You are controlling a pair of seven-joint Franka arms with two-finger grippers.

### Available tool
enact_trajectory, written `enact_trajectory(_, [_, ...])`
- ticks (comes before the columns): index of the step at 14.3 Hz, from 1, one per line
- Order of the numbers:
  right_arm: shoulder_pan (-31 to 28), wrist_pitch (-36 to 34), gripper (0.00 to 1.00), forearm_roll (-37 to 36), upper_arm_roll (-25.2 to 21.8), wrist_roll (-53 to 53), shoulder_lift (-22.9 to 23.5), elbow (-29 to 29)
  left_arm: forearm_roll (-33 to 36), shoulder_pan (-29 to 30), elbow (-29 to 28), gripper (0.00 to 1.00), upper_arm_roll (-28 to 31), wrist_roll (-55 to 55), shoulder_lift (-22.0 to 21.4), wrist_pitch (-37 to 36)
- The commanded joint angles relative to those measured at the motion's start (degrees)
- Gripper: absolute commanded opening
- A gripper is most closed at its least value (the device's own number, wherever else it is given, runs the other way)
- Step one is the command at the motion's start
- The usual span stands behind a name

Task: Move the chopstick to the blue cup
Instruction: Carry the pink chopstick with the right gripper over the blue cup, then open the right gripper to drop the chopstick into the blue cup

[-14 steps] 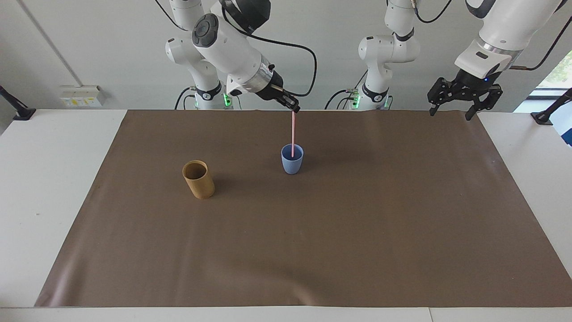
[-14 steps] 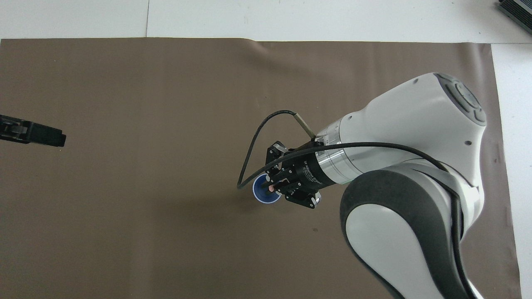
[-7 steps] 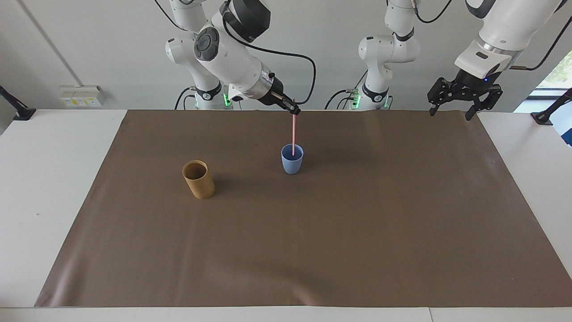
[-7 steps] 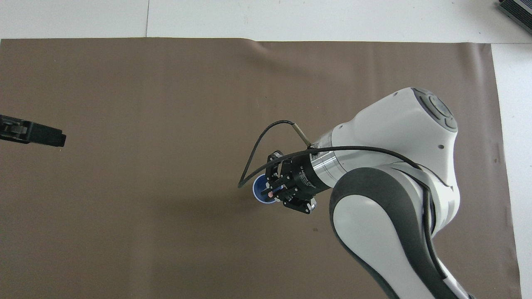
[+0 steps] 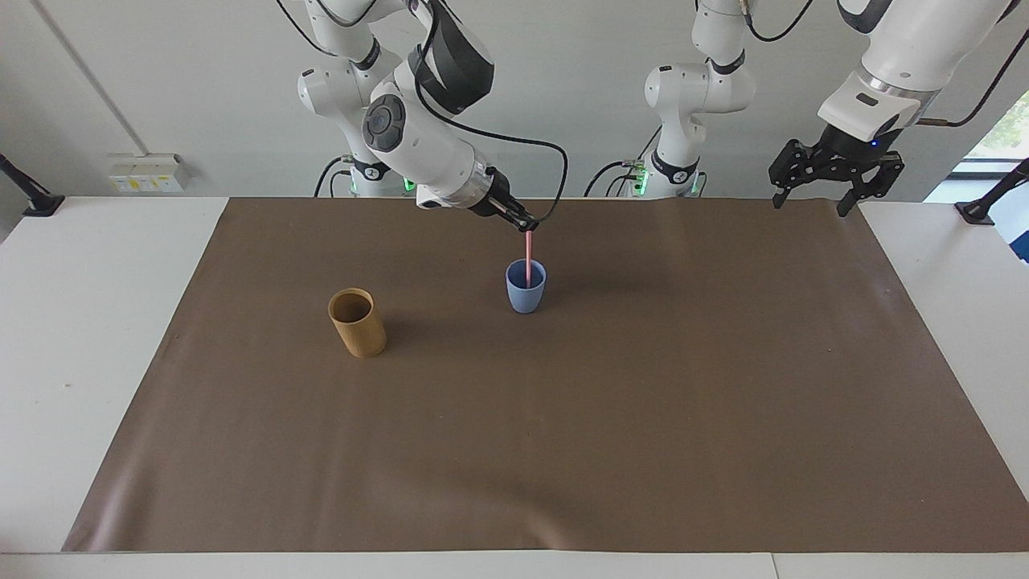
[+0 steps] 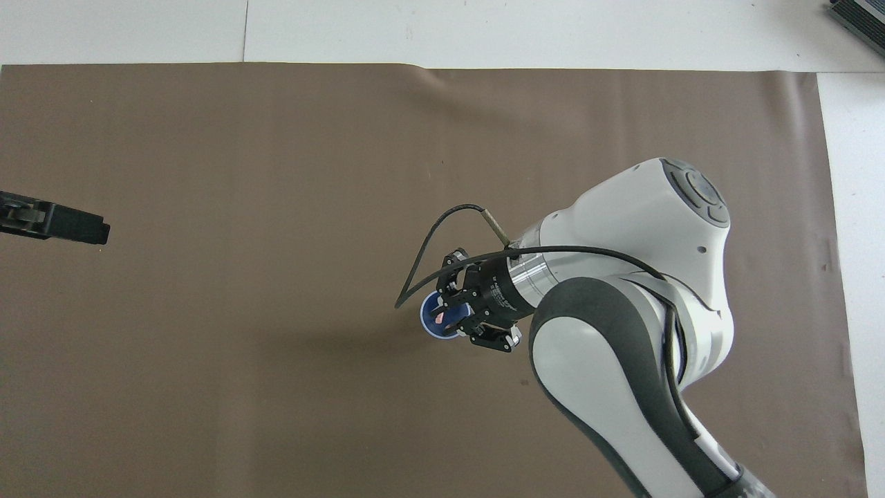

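The light-blue cup [image 5: 526, 296] stands upright on the brown mat [image 5: 563, 418], about midway between the two arms' ends. The pale-pink chopstick [image 5: 526, 257] stands nearly upright with its lower end inside the cup. My right gripper [image 5: 528, 226] is at the stick's top end, over the cup. In the overhead view the right gripper [image 6: 448, 315] covers part of the blue cup [image 6: 430, 326], and the chopstick's pink end [image 6: 440, 319] shows over the cup's mouth. My left gripper [image 5: 810, 193] hangs open and empty over the mat's corner at the left arm's end, waiting.
A taller tan cup [image 5: 358, 323] stands upright on the mat toward the right arm's end, slightly farther from the robots than the blue cup. White table [image 5: 96, 322] borders the mat. The left gripper's tip [image 6: 55, 225] shows at the overhead view's edge.
My right gripper has come down over the blue cup, and the chopstick has sunk deeper into it. The right arm's elbow dropped and swung in. The left arm has not moved.
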Motion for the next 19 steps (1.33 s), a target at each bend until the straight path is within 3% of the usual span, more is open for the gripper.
enact_trajectory(1, [0.2,0.33,1.0,0.77,0.01,-1.89,0.74,1.45,1.04,0.58,1.23,1.0,-0.59,-0.43,0.24,-1.38])
enact_trajectory(3, [0.03,-0.63,1.0,0.07,0.01,-1.89,0.57,3.3,1.04,0.58,1.23,1.0,-0.59,-0.51,0.24,-1.38])
enact_trajectory(6, [-0.24,-4.32,1.0,-7.55,-0.08,-3.55,-0.57,7.43,1.04,0.58,1.23,1.0,-0.59,-0.43,0.24,-1.38])
enact_trajectory(11, [-1.11,-4.68,1.0,-19.59,-0.78,-11.8,-5.84,7.7,1.04,0.58,1.23,1.0,-0.59,-0.43,0.24,-1.38])
enact_trajectory(15, [-5.76,-5.47,1.0,-28.92,-0.78,-28.03,-7.95,7.62,1.04,0.58,1.06,1.0,-0.59,-0.43,0.15,-2.07])
enact_trajectory(17, [-8.4,-8.01,1.0,-32.96,-0.96,-37.0,-8.56,7.7,0.96,0.58,0.79,1.0,-0.59,-0.51,-0.46,-7.6])
enact_trajectory(19, [-11.99,-9.07,1.0,-35.0,-0.96,-44.13,-8.92,7.62,0.95,0.58,0.88,1.0,-0.59,-0.43,-0.46,-7.71])
